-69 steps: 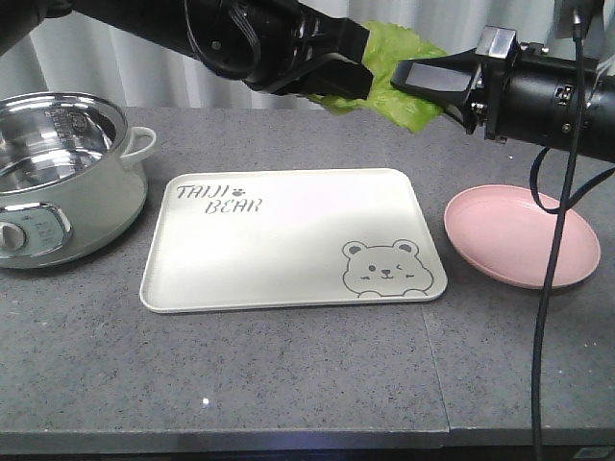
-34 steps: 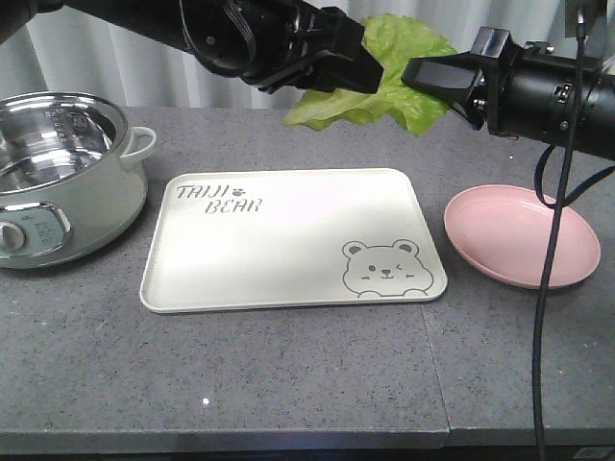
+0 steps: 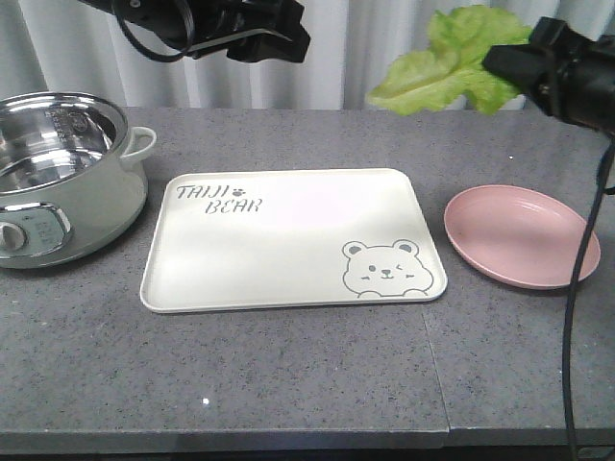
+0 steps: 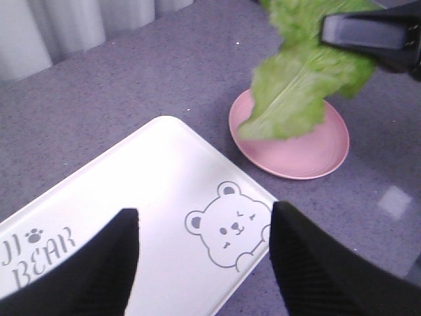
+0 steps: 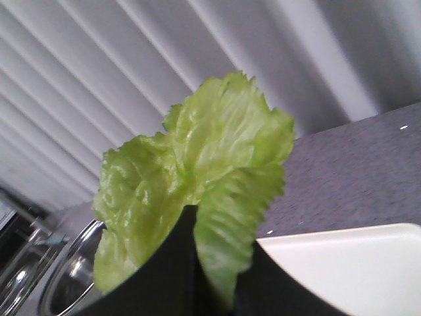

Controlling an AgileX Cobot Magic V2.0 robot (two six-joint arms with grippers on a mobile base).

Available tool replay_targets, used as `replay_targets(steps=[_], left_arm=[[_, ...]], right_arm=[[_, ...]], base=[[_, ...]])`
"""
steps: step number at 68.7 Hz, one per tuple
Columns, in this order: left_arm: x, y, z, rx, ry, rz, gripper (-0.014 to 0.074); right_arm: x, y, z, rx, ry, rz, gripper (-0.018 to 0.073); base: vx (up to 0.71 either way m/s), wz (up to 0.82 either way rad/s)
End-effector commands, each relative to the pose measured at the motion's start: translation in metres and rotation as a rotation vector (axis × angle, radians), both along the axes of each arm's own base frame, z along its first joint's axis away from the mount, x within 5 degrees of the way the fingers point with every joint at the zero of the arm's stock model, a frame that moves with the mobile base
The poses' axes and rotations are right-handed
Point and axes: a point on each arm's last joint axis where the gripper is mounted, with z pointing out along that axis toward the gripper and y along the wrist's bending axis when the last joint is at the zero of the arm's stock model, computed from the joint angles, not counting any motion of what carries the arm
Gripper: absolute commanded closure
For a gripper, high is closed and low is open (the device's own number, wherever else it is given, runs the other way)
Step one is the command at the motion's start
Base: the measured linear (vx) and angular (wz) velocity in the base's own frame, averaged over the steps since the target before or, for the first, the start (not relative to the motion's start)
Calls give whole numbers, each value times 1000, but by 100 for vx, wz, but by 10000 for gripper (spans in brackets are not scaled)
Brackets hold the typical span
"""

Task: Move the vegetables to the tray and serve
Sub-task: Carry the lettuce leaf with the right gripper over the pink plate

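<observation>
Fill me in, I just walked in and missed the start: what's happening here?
The right gripper holds the lettuce pinched up in the air, over the far side of the table between the tray and the pink plate. The left gripper is open and empty, raised above the tray. Nothing lies on the tray yet.

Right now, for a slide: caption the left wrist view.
Right claw holds lettuce aloft near pink plate and bear tray.
</observation>
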Motion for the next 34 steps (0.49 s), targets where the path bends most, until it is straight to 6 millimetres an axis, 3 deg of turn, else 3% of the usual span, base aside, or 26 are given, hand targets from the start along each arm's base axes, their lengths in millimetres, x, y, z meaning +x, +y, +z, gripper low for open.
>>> replay_targets(steps=[1,12,23,34], left_arm=[[-14,12,26,-39,-86,45,167],[-13,14,25,-16,-92,54,167],[-13,14,25,-15,-91,54,167],[-12,13,22,-1,-75,50,167]], right_arm=[[-8,-24,22,16,-55,-58,564],[-12,-55,8,-101,43,-135,564],[-6,-66,-13,-193,148,-176,564],[11,-77,-47,-234,258,-198,564]], base=[[0,0],[0,0],[0,0],[0,0]])
